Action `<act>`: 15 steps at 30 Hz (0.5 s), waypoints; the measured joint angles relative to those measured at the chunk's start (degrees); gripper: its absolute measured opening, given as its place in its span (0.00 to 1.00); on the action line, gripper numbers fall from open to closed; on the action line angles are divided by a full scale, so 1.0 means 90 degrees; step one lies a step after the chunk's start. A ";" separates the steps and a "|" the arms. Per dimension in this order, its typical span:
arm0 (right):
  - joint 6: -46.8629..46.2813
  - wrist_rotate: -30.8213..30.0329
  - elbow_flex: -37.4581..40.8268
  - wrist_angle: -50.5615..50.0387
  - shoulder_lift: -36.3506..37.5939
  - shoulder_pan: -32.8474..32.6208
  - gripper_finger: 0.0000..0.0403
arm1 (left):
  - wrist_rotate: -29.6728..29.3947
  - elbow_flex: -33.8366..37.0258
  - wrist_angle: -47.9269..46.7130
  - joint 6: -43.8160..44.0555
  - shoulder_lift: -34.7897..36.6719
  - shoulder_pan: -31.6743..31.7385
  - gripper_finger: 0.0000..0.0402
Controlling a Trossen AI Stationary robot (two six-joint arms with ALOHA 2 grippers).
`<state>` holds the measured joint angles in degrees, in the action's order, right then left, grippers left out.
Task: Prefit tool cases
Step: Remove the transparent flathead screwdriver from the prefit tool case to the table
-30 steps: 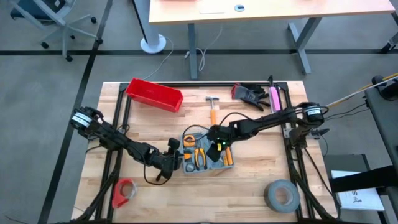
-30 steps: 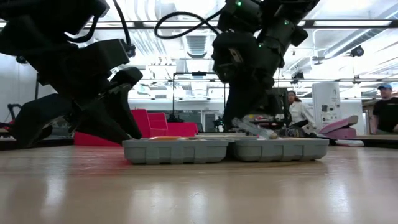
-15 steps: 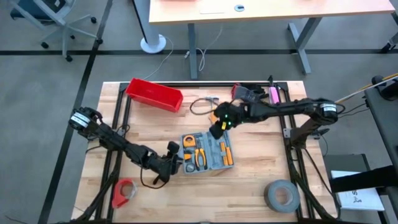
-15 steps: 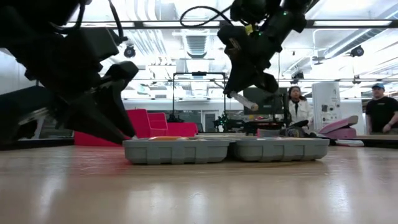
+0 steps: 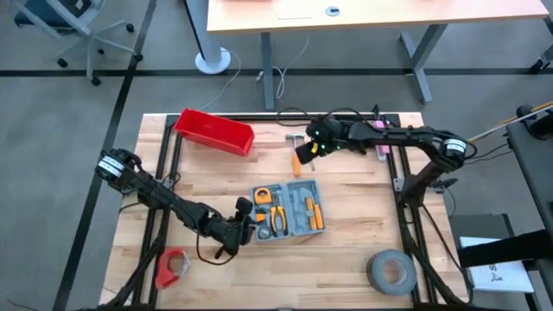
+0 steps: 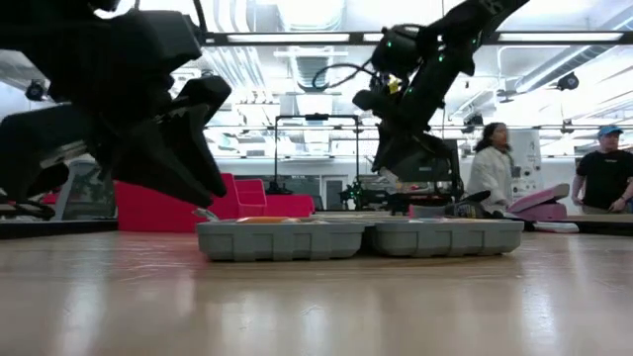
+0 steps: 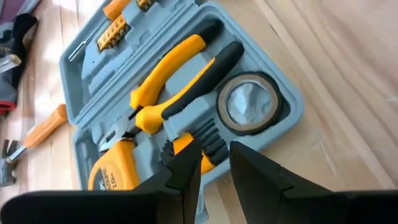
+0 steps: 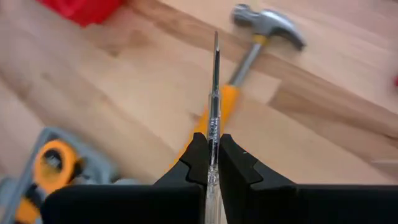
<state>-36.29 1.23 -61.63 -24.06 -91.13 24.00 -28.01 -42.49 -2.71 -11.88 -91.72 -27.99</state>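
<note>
The tool case (image 5: pixel 288 209) lies open and flat near the middle of the table (image 5: pixel 346 259), both halves up, so its moulded recesses face the arms and can take tools from above. It serves here as the landmark.

Just left of the case, the left gripper (image 5: pixel 244 226) sits low at the case's left edge. In the left wrist view its fingers (image 7: pixel 186 165) stand a little apart with nothing between them, right at the case's rim beside the yellow tape measure (image 7: pixel 115 177). Judging by this pose, it waits there to steady the case or press a tool home. Already seated in the recesses are the yellow-handled pliers (image 7: pixel 168 81) and a small tape roll (image 7: pixel 249 104), each in its own shaped bed.

Behind the case and a little right, toward the far edge of the table, the right gripper (image 5: pixel 313 145) hangs raised above the boards. Its fingers are clamped on a slim screwdriver (image 8: pixel 214 93), gripped at the clear handle with the shaft pointing forward past the fingertips, which probably leaves the tip free to be aimed. The hammer (image 8: pixel 249 56) lies on the table just below it, behind the case and not yet fitted. Further left behind the case stands the red bin (image 5: pixel 213 130); right and in front lies the grey tape roll (image 5: pixel 393 271).
</note>
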 joint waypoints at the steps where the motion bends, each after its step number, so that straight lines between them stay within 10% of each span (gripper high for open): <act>1: 0.0000 0.0002 0.0000 -0.0062 -0.0033 0.0076 0.01 | -0.0001 -0.0039 -0.0053 -0.0003 0.0000 0.0000 0.23; 15: -0.0409 0.0077 0.0000 -0.0357 -0.0807 0.0477 0.01 | -0.0017 -0.0223 -0.0256 -0.0022 0.0000 -0.0005 0.22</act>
<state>-39.97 1.92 -61.63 -27.27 -98.39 28.29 -28.16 -44.49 -5.02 -12.08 -91.72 -28.03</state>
